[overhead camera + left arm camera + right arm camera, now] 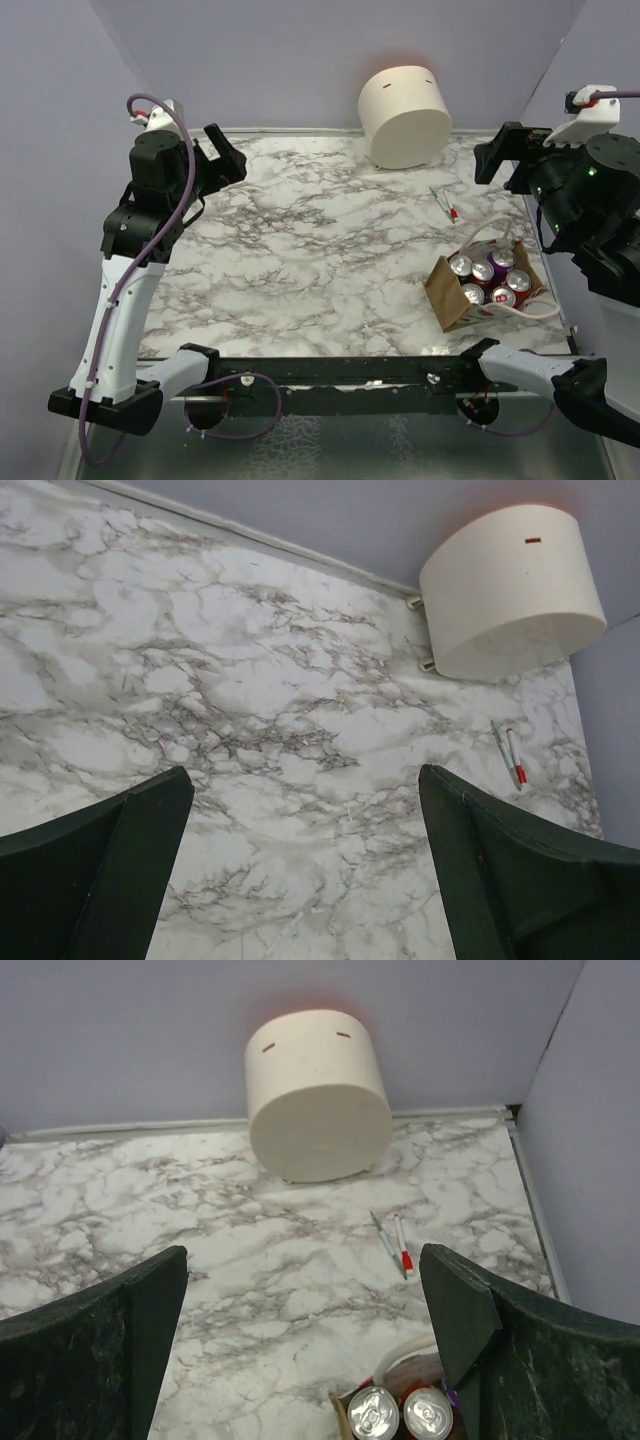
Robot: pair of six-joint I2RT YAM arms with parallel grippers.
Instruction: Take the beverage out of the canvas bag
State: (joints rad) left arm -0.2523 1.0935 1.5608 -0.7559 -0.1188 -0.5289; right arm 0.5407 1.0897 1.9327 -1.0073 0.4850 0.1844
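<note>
The tan canvas bag [455, 296] with white rope handles stands at the table's right front, holding several upright beverage cans [484, 272] with silver tops. Two of the cans [398, 1412] show at the bottom edge of the right wrist view, with a handle loop beside them. My right gripper [497, 156] is open and empty, raised above and behind the bag [345, 1405]. My left gripper [225, 155] is open and empty, raised over the far left of the table; the bag does not show in its view.
A large cream cylinder [404, 116] lies on its side at the back [510, 590] [318, 1095]. Two pens [444, 203] lie between it and the bag, also in the wrist views [510, 753] [394, 1243]. Purple walls enclose the marble table [300, 260].
</note>
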